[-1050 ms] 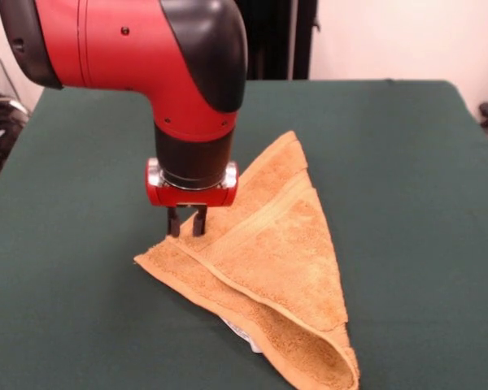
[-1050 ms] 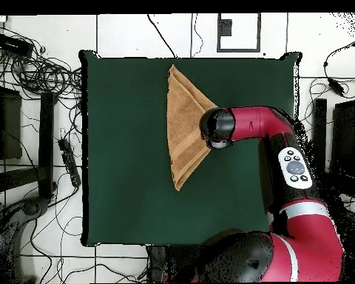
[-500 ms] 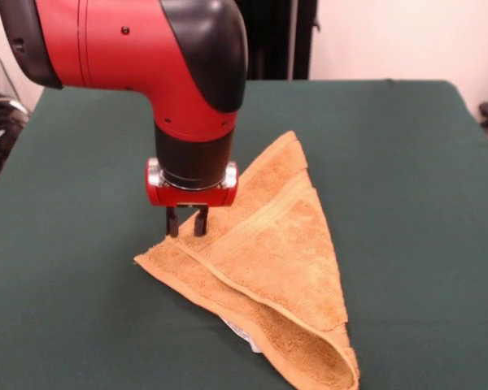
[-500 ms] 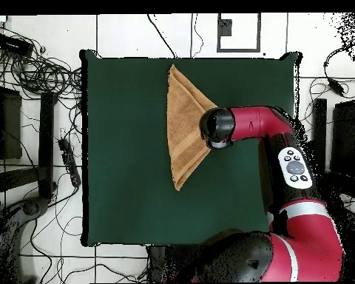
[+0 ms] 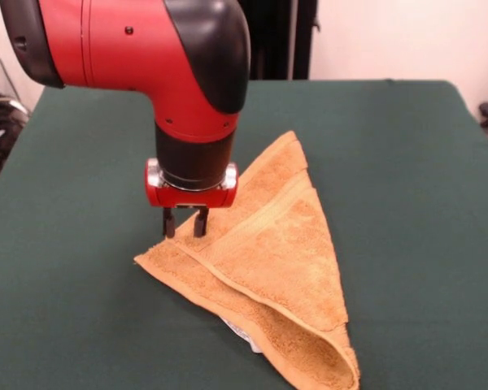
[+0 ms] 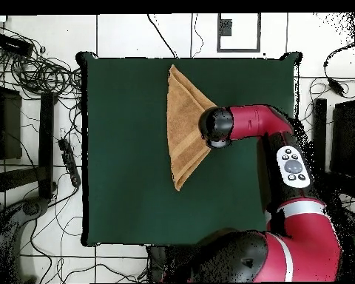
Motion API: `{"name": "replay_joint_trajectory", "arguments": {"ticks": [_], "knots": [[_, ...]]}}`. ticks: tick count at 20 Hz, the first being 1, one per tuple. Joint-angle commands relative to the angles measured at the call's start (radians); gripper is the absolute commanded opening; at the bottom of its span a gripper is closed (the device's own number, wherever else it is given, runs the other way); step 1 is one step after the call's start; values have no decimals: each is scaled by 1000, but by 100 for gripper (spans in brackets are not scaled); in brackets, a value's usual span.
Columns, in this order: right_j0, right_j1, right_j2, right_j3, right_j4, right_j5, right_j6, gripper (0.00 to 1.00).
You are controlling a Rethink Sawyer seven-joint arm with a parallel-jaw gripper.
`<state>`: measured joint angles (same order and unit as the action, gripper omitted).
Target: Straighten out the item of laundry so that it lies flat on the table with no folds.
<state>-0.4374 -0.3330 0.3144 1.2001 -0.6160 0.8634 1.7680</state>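
Note:
The item of laundry (image 5: pixel 268 260), an orange-tan towel, lies folded over into a triangle on the green table (image 5: pixel 407 187). A paler band runs across its upper layer and a small white tag (image 5: pixel 242 333) peeks out at the near edge. My gripper (image 5: pixel 185 223) hangs straight down over the towel's left corner, fingers open, tips just above the cloth with nothing between them. From overhead the towel (image 6: pixel 183 126) is a long triangle near the table's far middle, and the arm's black wrist (image 6: pixel 214 127) covers its right point and hides the gripper.
In the overhead view, cables and dark equipment (image 6: pixel 32 111) lie on the floor left of the table (image 6: pixel 129 185). The arm's red links (image 6: pixel 284 148) reach in over the table's right side.
The gripper's fingers stand slightly wider apart than a second ago and the wrist has shifted a touch. The towel has not moved.

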Motion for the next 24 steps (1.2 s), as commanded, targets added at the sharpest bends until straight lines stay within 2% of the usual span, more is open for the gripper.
{"name": "replay_joint_trajectory", "arguments": {"ticks": [1, 9, 10, 24], "knots": [[49, 48, 35, -12, -51, 59, -188, 100], [46, 57, 46, -22, -43, 80, -192, 100], [43, 58, 49, -21, -41, 83, -198, 0], [35, 64, 57, -16, -35, 84, -209, 0]]}}
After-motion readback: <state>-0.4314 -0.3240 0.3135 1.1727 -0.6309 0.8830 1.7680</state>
